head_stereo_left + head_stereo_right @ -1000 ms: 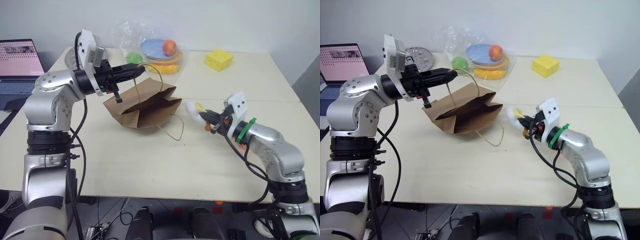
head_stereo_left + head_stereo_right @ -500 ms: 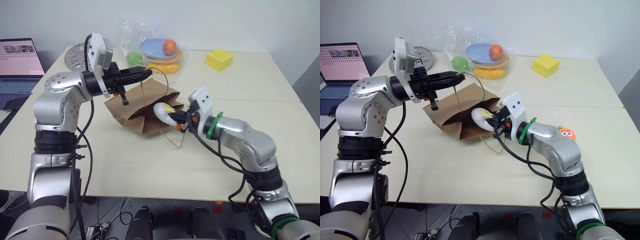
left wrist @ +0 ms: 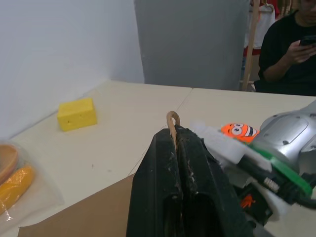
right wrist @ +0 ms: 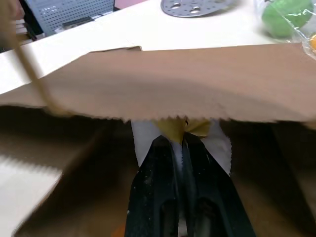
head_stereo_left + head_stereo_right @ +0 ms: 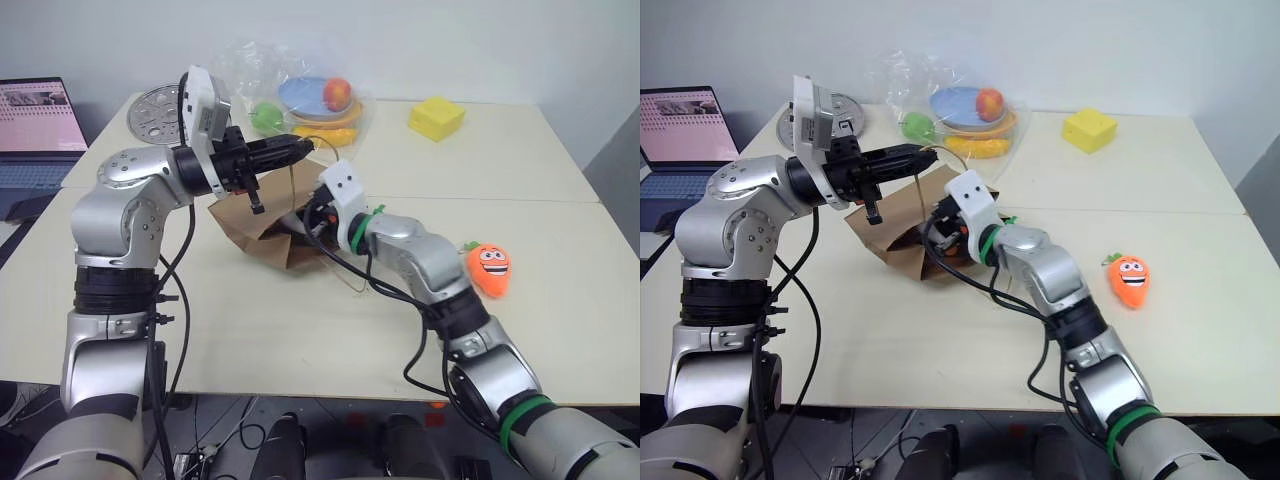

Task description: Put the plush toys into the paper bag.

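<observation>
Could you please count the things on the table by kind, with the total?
Plush toys: 2 (orange carrot; white-and-yellow toy at the bag's mouth, in the right gripper)
Paper bag: 1
Clear bag of plastic fruit: 1
Yellow sponge block: 1
Perforated metal disc: 1
Laptop: 1
Total: 7

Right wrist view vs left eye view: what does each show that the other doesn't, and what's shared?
Right wrist view alone: the white-and-yellow plush toy pinched in the right claw, just under the paper bag and its serrated top edge.

Left eye view alone: the left claw holding up the bag's cord handle, the carrot plush toy lying on the table, and the yellow sponge block.

Shared: the bag, the perforated metal disc, the laptop, and the green fruit in clear wrap.
</observation>
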